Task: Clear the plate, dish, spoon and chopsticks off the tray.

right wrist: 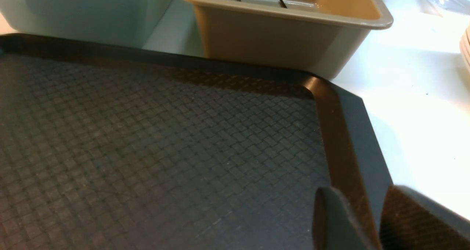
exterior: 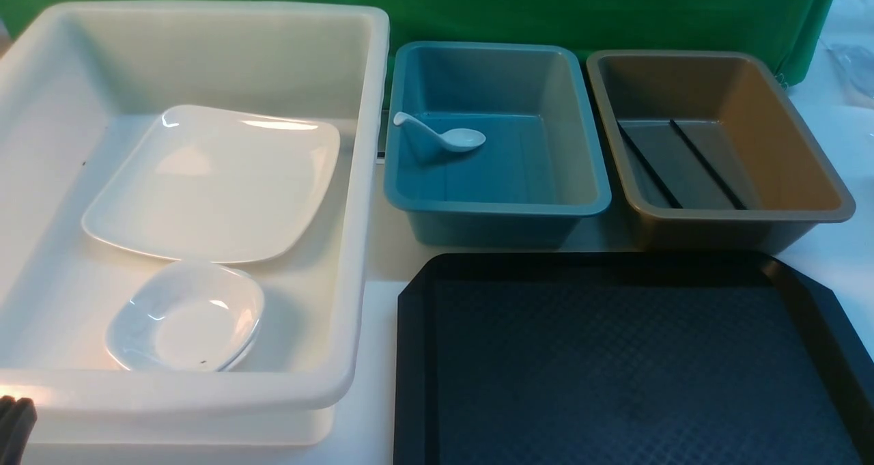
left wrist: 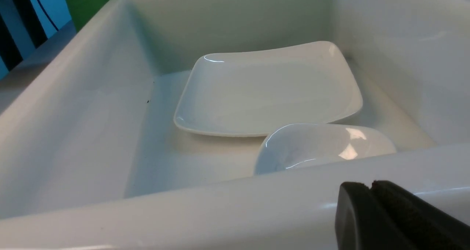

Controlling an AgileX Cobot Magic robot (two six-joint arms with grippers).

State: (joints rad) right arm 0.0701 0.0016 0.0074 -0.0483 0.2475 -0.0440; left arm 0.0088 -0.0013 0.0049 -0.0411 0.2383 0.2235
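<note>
The black tray (exterior: 614,356) lies at the front right with nothing on it. The white plate (exterior: 212,185) and the small white dish (exterior: 188,318) rest inside the big white tub (exterior: 205,397), dish nearer me. The spoon (exterior: 444,137) lies in the blue tub (exterior: 498,209). The chopsticks (exterior: 708,164) lie side by side in the brown tub (exterior: 737,216). My left gripper (left wrist: 371,185) is shut on nothing, just outside the white tub's near wall. My right gripper (right wrist: 361,195) hangs open and empty over the tray's (right wrist: 147,151) right rim.
The three tubs stand in a row behind and left of the tray, the white tub's tall walls on the left. A green cloth (exterior: 546,1) hangs at the back. White tabletop (right wrist: 415,107) shows right of the tray.
</note>
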